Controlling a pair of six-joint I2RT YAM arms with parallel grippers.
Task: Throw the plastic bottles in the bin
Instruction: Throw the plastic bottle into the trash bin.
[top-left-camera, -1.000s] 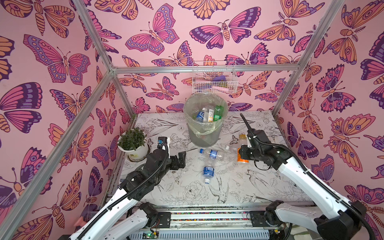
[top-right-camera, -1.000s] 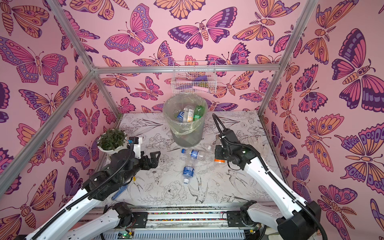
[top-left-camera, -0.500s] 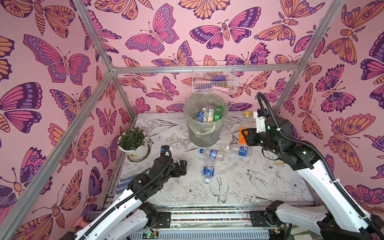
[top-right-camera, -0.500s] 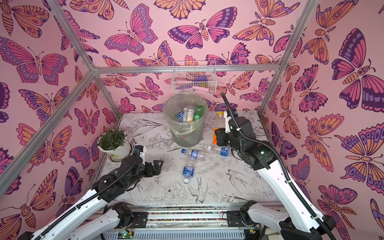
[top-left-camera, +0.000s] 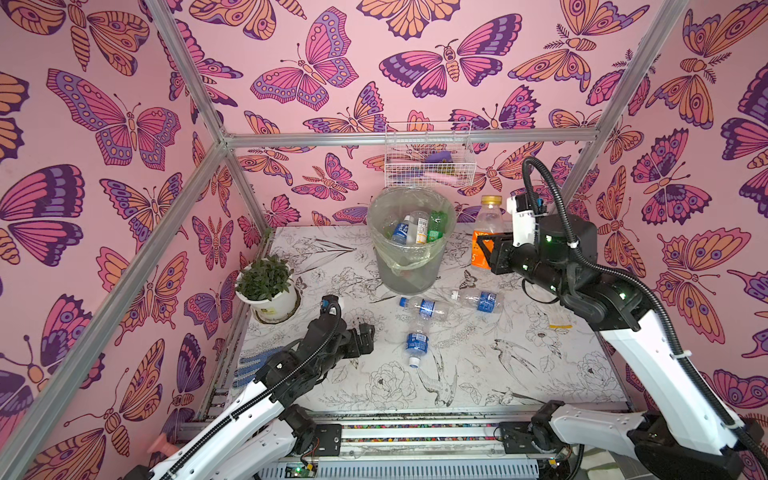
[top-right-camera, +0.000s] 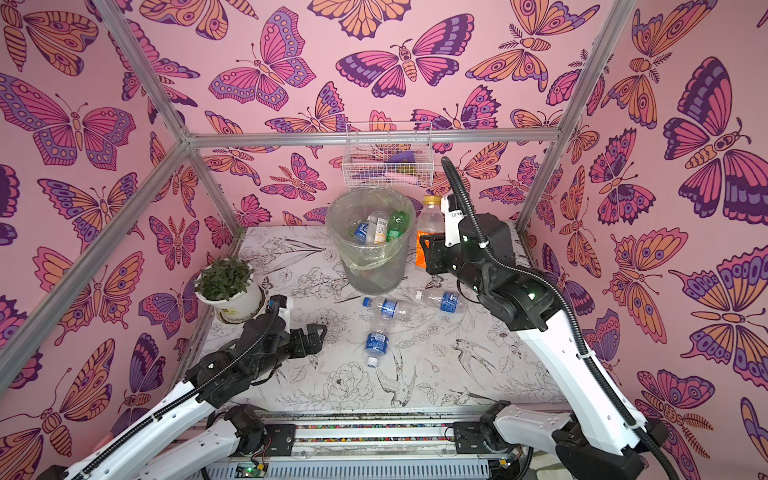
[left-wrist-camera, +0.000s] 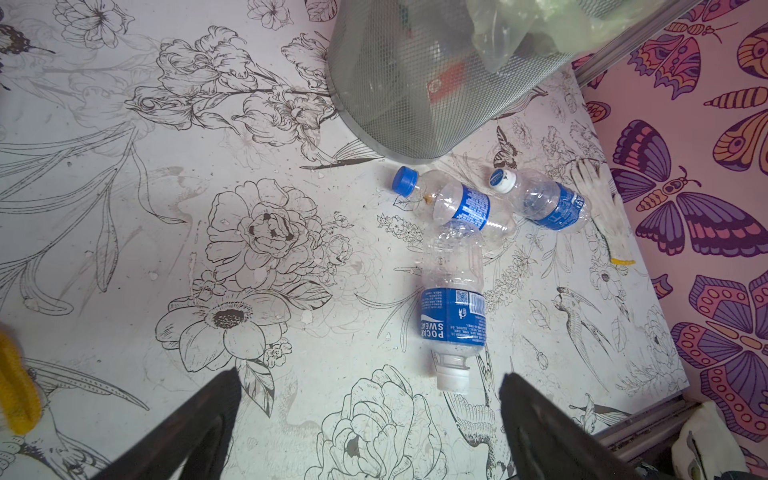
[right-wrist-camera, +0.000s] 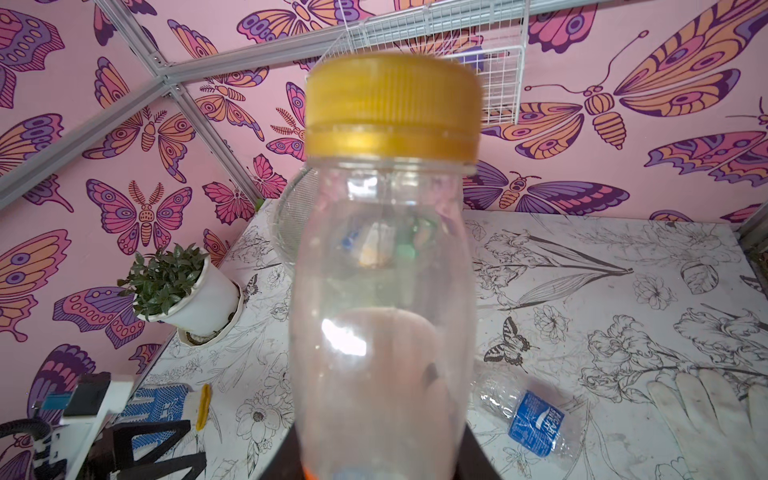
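Hovering low with jaws spread wide, the left gripper (top-left-camera: 362, 340) has three blue-labelled bottles (top-left-camera: 428, 308) lying on the table (top-left-camera: 498, 374) just ahead of it, while the right gripper (top-left-camera: 487, 249) clamps an upright orange-labelled bottle (top-left-camera: 490, 218), raised just beside the bin (top-left-camera: 409, 274).

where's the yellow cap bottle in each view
Both top views: yellow-cap bottle upright beside the bin, held in the right gripper.
Left wrist: not in it.
Right wrist: fills the middle of the picture.
Shared landmark: the bin, seen in all four.
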